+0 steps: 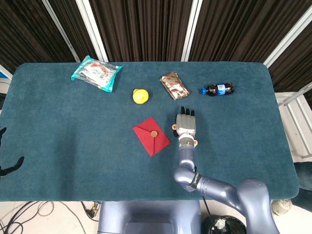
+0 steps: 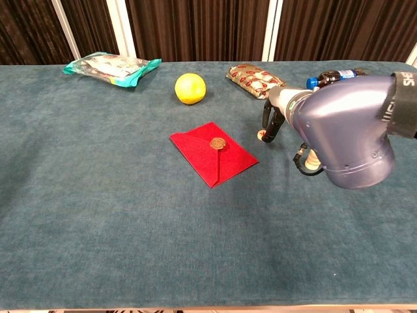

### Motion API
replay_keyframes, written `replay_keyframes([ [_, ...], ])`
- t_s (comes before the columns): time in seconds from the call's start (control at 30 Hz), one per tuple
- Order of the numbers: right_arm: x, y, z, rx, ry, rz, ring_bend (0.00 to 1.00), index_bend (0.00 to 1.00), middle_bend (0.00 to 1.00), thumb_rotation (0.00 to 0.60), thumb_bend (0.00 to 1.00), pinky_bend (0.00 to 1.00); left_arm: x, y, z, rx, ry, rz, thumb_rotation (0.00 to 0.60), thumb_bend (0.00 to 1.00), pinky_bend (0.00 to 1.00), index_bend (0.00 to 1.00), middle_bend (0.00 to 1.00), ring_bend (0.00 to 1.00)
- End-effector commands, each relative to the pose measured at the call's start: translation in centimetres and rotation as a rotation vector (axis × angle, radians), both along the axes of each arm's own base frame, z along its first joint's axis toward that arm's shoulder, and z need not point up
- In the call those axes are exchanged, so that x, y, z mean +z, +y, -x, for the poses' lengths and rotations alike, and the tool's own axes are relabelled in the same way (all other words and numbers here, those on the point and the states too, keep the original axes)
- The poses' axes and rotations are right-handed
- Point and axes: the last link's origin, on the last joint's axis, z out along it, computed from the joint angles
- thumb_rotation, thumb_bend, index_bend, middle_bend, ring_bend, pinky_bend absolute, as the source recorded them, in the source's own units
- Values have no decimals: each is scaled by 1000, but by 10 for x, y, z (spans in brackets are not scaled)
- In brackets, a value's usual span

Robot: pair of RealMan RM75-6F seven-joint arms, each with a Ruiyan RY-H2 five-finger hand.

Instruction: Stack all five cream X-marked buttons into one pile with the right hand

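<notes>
Dark curtains with white posts stand behind a bench (image 1: 58, 146) covered in teal cloth. In the middle of it lies a red envelope (image 1: 151, 136) with a small round clasp. The right robot hand (image 1: 185, 125) rests palm down just to the right of the envelope, its fingers stretched toward the far edge. One cream button (image 1: 174, 126) shows at the hand's left side, between the hand and the envelope, and it seems to touch the thumb. A second cream piece (image 1: 196, 143) shows at the wrist's right side (in the chest view it looks like a small pile, but I cannot tell how many). Whether the hand grips any button, I cannot tell. Beyond the envelope lie a yellow lemon (image 1: 140, 96), a brown snack packet (image 1: 174, 86), a cola bottle (image 1: 218, 89) and a teal bag (image 1: 96, 73). The left robot hand (image 1: 9, 163) shows only its dark fingers at the bench's left edge, far from the envelope, spread and holding nothing.
</notes>
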Motion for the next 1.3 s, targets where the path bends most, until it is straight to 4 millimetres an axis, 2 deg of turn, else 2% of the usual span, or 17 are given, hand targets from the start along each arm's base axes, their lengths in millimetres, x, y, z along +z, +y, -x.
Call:
replay_keyframes([
  [0.03,-1,0,0,-1,-3,1,0,458,0,600,397,0,0,0,0,1,0,0,600,228,0,101,0,0],
  [1.3,-7,-4,3,-24,-3,-1,0,497,0,600,397,0,1,0,0,-1,-4,-3,600,228,0,101,0,0],
])
